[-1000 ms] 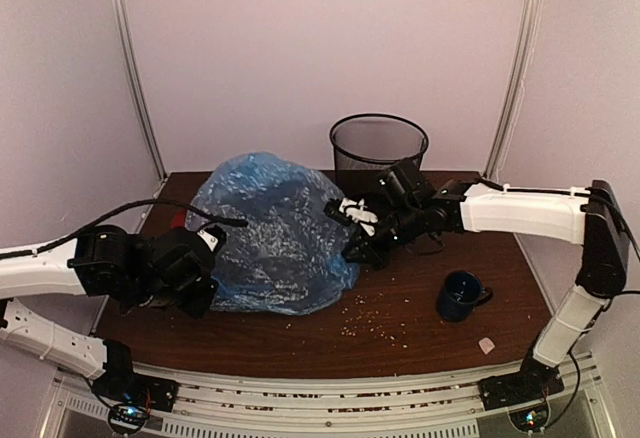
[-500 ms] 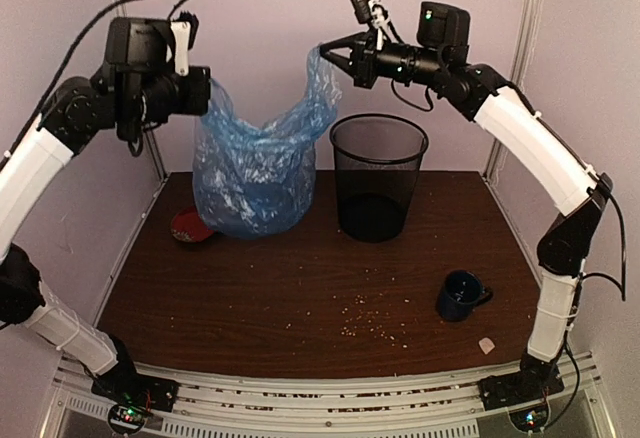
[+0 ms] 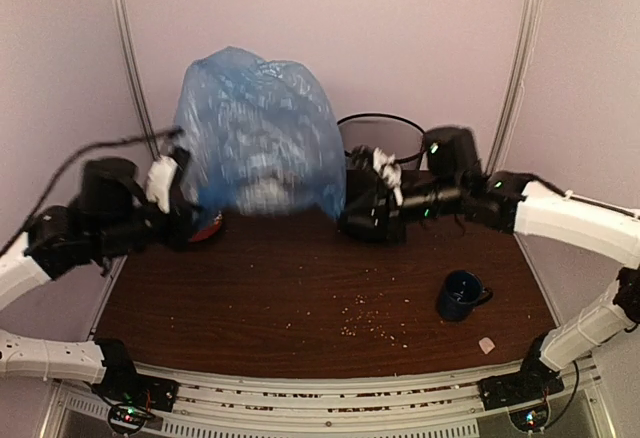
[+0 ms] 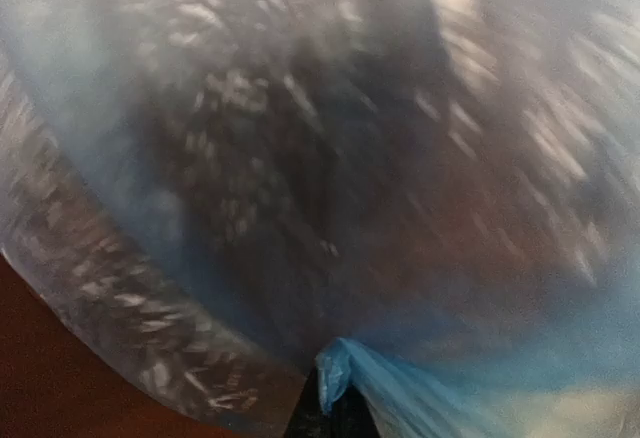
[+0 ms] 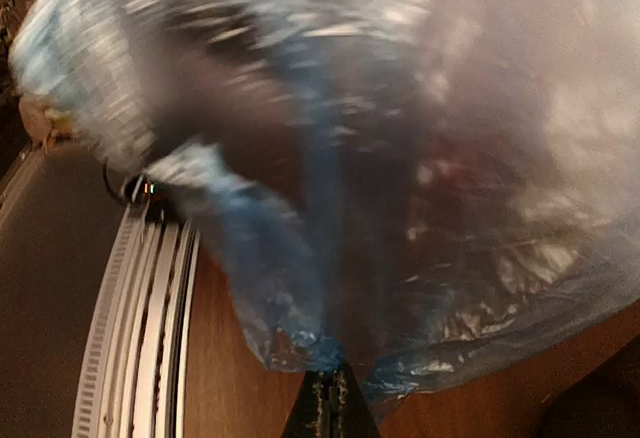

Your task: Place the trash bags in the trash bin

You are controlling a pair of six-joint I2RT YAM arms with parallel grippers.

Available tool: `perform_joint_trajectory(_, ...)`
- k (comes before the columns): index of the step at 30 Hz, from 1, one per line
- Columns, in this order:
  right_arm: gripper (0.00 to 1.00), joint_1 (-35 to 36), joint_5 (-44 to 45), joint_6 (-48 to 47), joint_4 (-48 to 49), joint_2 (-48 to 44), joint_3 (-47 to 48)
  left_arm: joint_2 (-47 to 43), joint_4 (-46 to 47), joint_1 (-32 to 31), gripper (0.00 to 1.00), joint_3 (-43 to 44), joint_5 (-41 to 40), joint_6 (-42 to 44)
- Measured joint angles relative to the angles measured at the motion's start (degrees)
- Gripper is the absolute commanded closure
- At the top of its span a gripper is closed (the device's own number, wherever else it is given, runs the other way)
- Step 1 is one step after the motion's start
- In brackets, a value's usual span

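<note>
The thin, translucent light-blue plastic trash bag point(image 3: 255, 133) billows up as a big, rounded, wrinkly dome over the far left part of the dark brown wooden table point(image 3: 300, 288). It rises well above both arms. Its lower edge hangs well above the tabletop between the two grippers. The glossy film is blurred in every view, and only dim, dark shapes show through it.

The round black wire-mesh trash bin point(image 3: 372, 116) stands at the far edge, just right of the bag and wholly outside it. Only the curved rolled rim shows above the right arm, so its inside cannot be seen. A dark blue glazed mug point(image 3: 460, 295) with a side handle stands upright on the near right, well apart from the bin. Its inside looks dark, and any contents cannot be made out.

The left gripper point(image 3: 190, 220) sits at the bag's left edge. In the left wrist view, its fingertips point(image 4: 330, 420) are pinched on a gathered twist of blue film. The right gripper point(image 3: 350, 216) sits at the bag's right edge, in front of the bin. In the right wrist view, its tips point(image 5: 330, 408) are closed tight on a crumpled fold of the film.

Pale crumbs point(image 3: 372, 320) are scattered across the near middle of the table. A small pale scrap point(image 3: 487, 345) lies near the mug. A red object point(image 3: 208, 226) peeks out beside the left gripper, under the bag's edge.
</note>
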Motion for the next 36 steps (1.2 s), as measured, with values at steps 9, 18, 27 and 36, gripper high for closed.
perform_joint_trajectory(9, 1.00, 1.6, -2.4, -11.1, -23.7, 7.6, 0.6, -0.7, -17.3, -2.6, 1.00, 0.5, 7.4, -8.3)
perform_joint_trajectory(18, 1.00, -3.1, -1.9, 0.1, -11.6, 7.0, 28.4, 16.7, -13.8, -2.6, 1.00, 38.7, -14.5, 2.8)
perform_joint_trajectory(27, 1.00, -12.8, -2.2, 16.4, 1.0, 12.4, 47.2, 22.4, -6.2, -2.6, 1.00, 50.1, -18.6, 13.0)
perform_joint_trajectory(36, 1.00, -6.7, -5.2, 14.1, 9.1, 1.8, 5.5, -6.1, 2.4, -2.5, 1.00, 4.7, -11.6, 2.4)
